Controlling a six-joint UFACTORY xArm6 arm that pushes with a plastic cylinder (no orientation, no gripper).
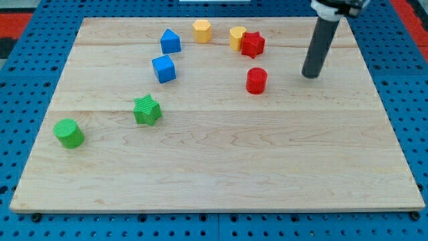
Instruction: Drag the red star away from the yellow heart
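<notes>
1. The desk (221, 174) is a pale wooden board filling most of the frame, with most of the blocks in its upper half.
2. There is no gripper here to be open or closed, only a dark rod; my tip (311, 75) rests on the desk at the upper right, holding nothing and well apart from every block.
3. The red star (253, 44) sits at the upper centre-right, touching or just overlapping the yellow heart (236, 37) on its left; the heart's shape is partly hidden, so I take it as a heart from the task.
4. Judged from this, the step in hand is the approach: the star is not yet contacted. The next move calls for bringing my tip round to the narrow seam on the star's left or upper-left side and pushing it rightward or downward, without nudging the heart.
5. The red cylinder (256, 80) lies just below the star, about level with my tip; it may block a straight downward drag.
6. Further left: a yellow hexagon-like block (202, 31), two blue blocks (170, 41) (164, 69), a green star (147, 110) and a green cylinder (69, 133), all clear of the path.
</notes>
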